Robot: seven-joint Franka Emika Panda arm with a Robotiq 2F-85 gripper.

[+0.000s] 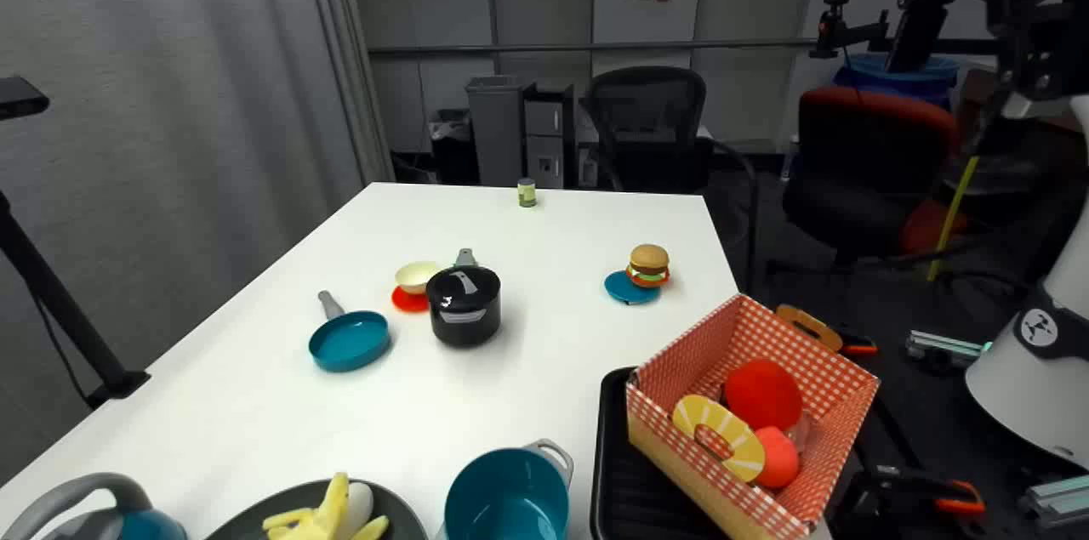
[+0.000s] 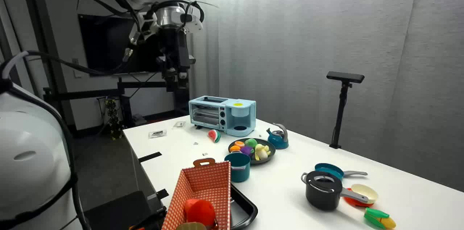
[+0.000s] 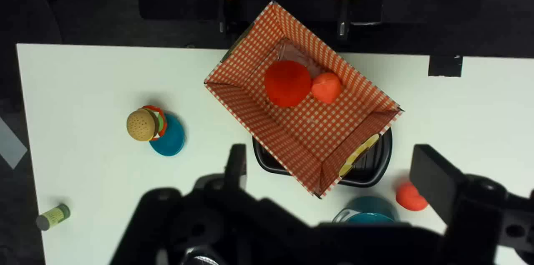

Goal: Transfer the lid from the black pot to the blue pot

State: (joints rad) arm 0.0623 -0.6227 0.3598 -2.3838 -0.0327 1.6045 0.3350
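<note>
The lid, see-through with a shiny rim, sits on top of the black pot in both exterior views (image 1: 464,281) (image 2: 323,182). The black pot (image 1: 465,325) (image 2: 322,199) stands upright on the white table, its grey handle pointing away from the blue pot. The blue pot (image 1: 508,496) (image 2: 240,167) stands uncovered beside the basket; part of it shows in the wrist view (image 3: 370,211), the rest hidden behind the gripper body. My gripper (image 2: 176,86) is raised high above the table, away from both pots. Its fingers (image 3: 331,154) are wide apart with nothing between them.
A checkered basket (image 1: 681,361) with toy food rests on a black tray (image 2: 250,206) near the blue pot. A teal pan (image 1: 349,342) and a cream bowl (image 1: 417,276) lie close to the black pot. A plate of toy vegetables (image 2: 270,154), a kettle (image 2: 278,139) and a toaster (image 2: 221,114) stand beyond.
</note>
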